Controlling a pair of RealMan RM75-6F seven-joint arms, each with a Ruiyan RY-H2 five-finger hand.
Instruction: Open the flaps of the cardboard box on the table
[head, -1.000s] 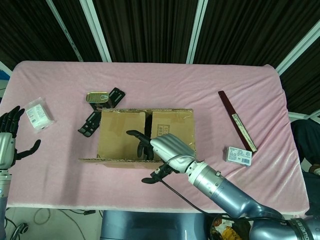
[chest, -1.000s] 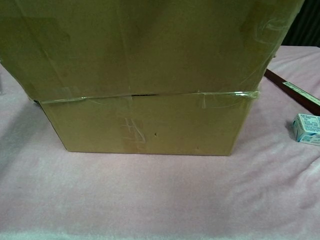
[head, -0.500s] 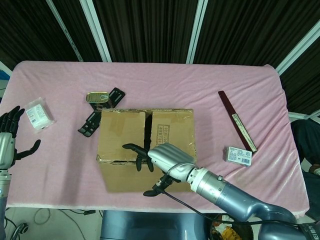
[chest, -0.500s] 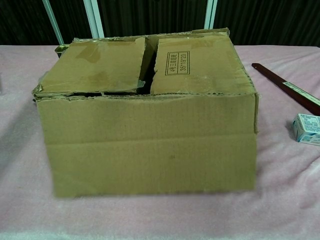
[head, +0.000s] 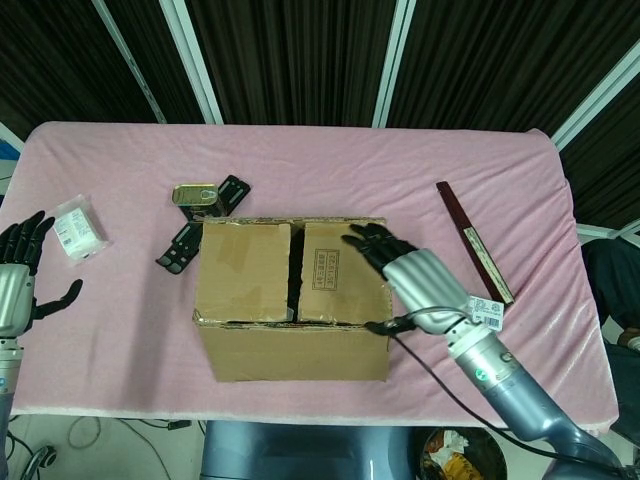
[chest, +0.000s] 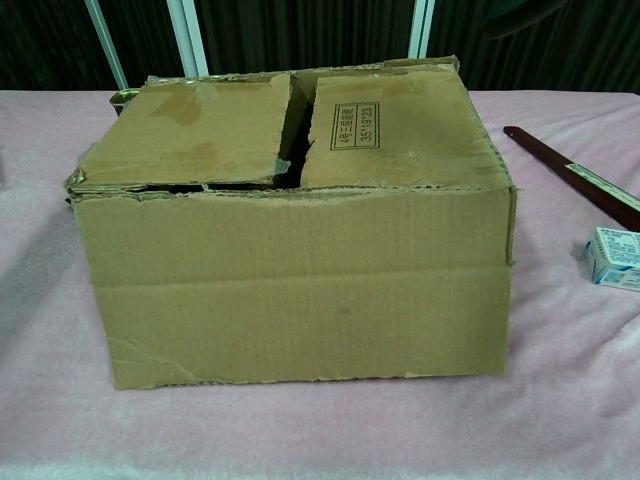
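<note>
The brown cardboard box (head: 290, 300) stands mid-table and fills the chest view (chest: 300, 230). Its front flap (chest: 300, 300) hangs down flat against the front wall, its lower edge torn. Two inner flaps lie shut on top, the left one (head: 245, 270) and the right one (head: 335, 268), with a dark gap between them. My right hand (head: 405, 270) hovers over the box's right edge with its fingers spread and nothing in it; I cannot tell whether it touches the flap. At the far left edge my left hand (head: 20, 275) is off the table, fingers apart and empty.
Behind the box's left corner lie a gold tin (head: 195, 195) and black clips (head: 185, 245). A white packet (head: 78, 228) sits far left. To the right are a dark red strip (head: 473, 240) (chest: 575, 180) and a small white box (head: 482, 312) (chest: 612, 257).
The front flap swung down from raised to flat against the front wall. My right hand let go of it and moved from the front middle to above the box's right side.
</note>
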